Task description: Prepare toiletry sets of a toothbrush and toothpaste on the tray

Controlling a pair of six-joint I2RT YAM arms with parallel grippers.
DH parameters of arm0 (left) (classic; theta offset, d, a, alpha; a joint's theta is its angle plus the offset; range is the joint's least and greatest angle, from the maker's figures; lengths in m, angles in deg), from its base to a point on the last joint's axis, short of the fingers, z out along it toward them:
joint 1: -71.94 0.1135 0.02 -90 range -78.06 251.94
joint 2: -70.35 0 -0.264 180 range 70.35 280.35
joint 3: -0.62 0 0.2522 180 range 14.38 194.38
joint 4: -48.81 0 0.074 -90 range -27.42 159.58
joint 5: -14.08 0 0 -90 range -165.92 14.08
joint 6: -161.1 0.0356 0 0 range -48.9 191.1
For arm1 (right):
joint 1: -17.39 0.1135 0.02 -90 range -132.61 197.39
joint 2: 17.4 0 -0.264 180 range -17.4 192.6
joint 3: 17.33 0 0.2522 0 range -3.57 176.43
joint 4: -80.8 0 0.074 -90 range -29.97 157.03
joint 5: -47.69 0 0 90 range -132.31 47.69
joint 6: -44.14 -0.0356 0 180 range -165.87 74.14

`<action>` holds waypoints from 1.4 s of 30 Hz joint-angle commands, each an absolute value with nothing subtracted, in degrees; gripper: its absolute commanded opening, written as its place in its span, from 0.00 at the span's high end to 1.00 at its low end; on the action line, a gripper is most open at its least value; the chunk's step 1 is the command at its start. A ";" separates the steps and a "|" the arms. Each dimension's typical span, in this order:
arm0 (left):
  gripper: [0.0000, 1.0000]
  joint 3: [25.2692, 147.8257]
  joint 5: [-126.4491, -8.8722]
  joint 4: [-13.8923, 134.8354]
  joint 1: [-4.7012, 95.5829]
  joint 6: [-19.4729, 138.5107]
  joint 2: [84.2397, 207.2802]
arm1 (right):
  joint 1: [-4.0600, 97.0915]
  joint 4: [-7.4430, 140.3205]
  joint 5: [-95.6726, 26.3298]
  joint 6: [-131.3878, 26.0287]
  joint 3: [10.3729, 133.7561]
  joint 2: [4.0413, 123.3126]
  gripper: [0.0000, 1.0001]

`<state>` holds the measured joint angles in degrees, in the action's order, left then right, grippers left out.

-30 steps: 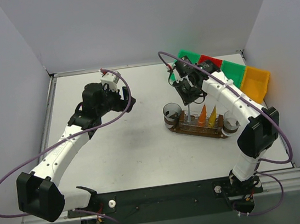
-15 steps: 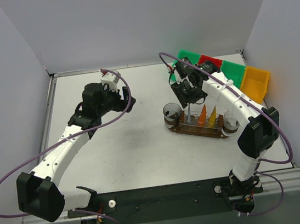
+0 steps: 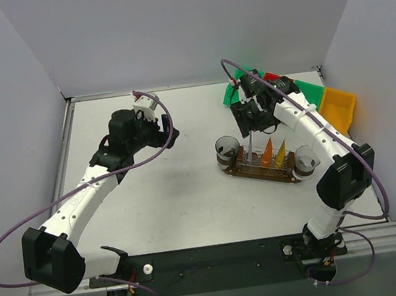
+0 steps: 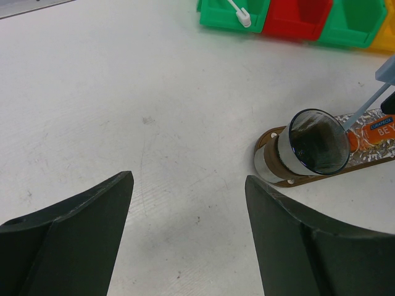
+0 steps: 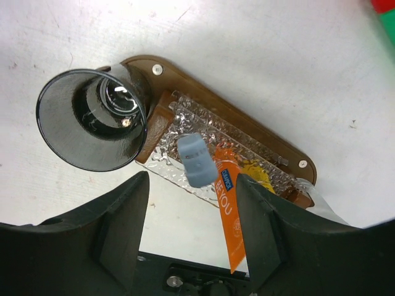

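The dark wooden tray (image 3: 258, 173) lies right of centre, with a dark cup (image 3: 227, 148) at its left end and a clear cup (image 3: 305, 159) at its right. In a clear ribbed holder on it stand a toothbrush (image 3: 249, 145), an orange toothpaste tube (image 3: 267, 153) and a yellow one (image 3: 281, 154). My right gripper (image 3: 252, 123) hovers just above, open; in the right wrist view the toothbrush head (image 5: 197, 160) stands free between its spread jaws (image 5: 192, 185), beside the orange tube (image 5: 227, 209) and the tray (image 5: 170, 77). My left gripper (image 3: 167, 136) is open and empty (image 4: 186, 185) over bare table.
Green (image 3: 233, 96), red (image 3: 274, 77), green (image 3: 315, 93) and yellow (image 3: 339, 107) bins line the back right. In the left wrist view a white toothbrush (image 4: 237, 12) lies in the green bin (image 4: 225, 13). The dark cup (image 4: 318, 142) sits right of the left fingers.
My right gripper has opened and let go of the toothbrush, which stays standing in the holder; the wrist has shifted slightly right. The left arm has not moved.
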<state>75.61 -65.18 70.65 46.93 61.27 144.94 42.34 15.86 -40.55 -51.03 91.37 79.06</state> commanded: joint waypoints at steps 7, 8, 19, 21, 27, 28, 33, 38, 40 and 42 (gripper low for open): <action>0.16 78.97 -64.94 70.57 48.21 61.17 144.88 | 37.44 21.15 -39.24 -58.68 97.59 74.44 0.47; 0.16 79.94 -64.94 71.53 48.30 60.99 145.67 | 36.91 21.68 -39.15 -59.39 97.68 74.70 0.47; 0.17 86.18 -63.62 77.08 53.39 57.56 150.16 | 33.30 33.72 -36.87 -65.38 102.42 89.72 0.58; 0.17 86.45 -64.14 77.43 54.18 57.56 150.07 | 32.77 33.90 -34.94 -65.38 106.98 95.32 0.60; 0.17 86.62 -65.64 78.75 57.00 57.30 150.16 | 31.10 34.51 -34.66 -66.43 116.03 107.20 0.61; 0.17 86.62 -65.81 78.75 57.35 57.21 149.98 | 30.75 34.69 -35.36 -66.43 116.75 108.36 0.61; 0.17 86.54 -66.43 78.75 59.10 56.77 150.60 | 29.78 35.30 -36.25 -66.78 120.27 113.98 0.61; 0.17 87.33 -66.43 78.84 59.72 56.33 152.18 | 28.47 36.09 -36.78 -69.33 120.44 116.18 0.61; 0.17 87.59 -66.34 78.75 59.90 56.16 152.97 | 28.20 36.45 -36.51 -69.51 120.53 116.71 0.61; 0.17 87.94 -66.17 78.66 59.90 56.16 153.41 | 27.76 37.15 -35.90 -69.86 120.71 117.51 0.61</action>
